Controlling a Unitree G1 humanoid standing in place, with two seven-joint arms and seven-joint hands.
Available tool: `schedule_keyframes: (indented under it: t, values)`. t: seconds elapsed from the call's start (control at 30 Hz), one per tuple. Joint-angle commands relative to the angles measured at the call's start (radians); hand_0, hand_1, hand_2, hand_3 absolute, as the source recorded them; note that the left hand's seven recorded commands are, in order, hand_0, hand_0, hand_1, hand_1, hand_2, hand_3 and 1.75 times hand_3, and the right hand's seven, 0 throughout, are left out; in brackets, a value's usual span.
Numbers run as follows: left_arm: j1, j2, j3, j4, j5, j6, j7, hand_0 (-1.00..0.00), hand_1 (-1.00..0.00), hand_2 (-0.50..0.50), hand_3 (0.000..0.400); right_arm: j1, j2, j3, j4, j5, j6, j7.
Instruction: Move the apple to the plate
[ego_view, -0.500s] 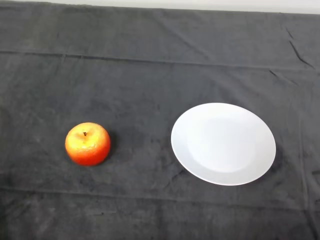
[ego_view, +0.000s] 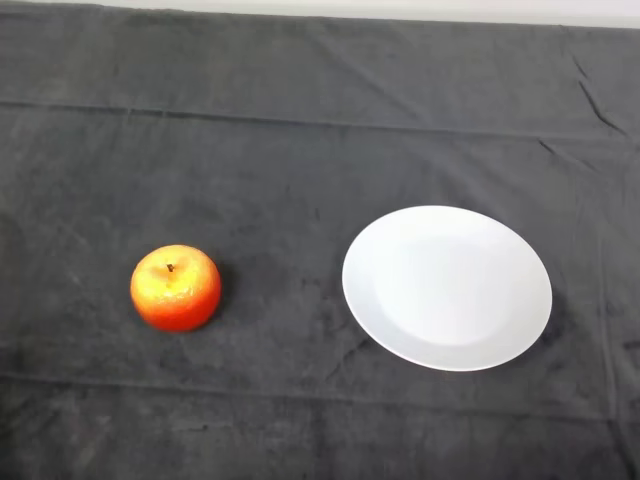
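A red and yellow apple (ego_view: 175, 288) stands upright on the dark cloth at the left of the head view, its stem up. A round white plate (ego_view: 446, 287) lies on the cloth to its right, with nothing on it. A gap of bare cloth separates the apple from the plate.
The dark cloth (ego_view: 300, 150) covers the whole table, with creases across the back and front. A pale strip (ego_view: 400, 10) runs along the far edge of the table.
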Motion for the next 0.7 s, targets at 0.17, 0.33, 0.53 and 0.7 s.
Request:
schedule_keyframes:
  t: [0.17,0.33,0.53,0.7]
  values:
    - [-0.065,-0.002,-0.031,0.033,0.058,-0.039,0.036,0.0,0.0,0.0,0.0,0.003,-0.019,-0.0157,-0.006,0.0118,-0.007,0.0095]
    - [-0.079,0.005,-0.049,0.03,0.091,-0.045,0.045,0.0,0.0,0.0,0.0,0.003,-0.019,-0.0158,-0.006,0.0118,-0.007,0.0096]
    - [-0.078,0.036,-0.072,-0.05,0.12,0.008,0.034,0.0,0.0,0.0,0.0,0.003,-0.019,-0.0158,-0.006,0.0117,-0.007,0.0095]
    - [-0.064,0.04,-0.098,-0.147,0.148,0.053,0.032,0.0,0.0,0.0,0.0,0.003,-0.019,-0.0156,-0.007,0.0116,-0.007,0.009]
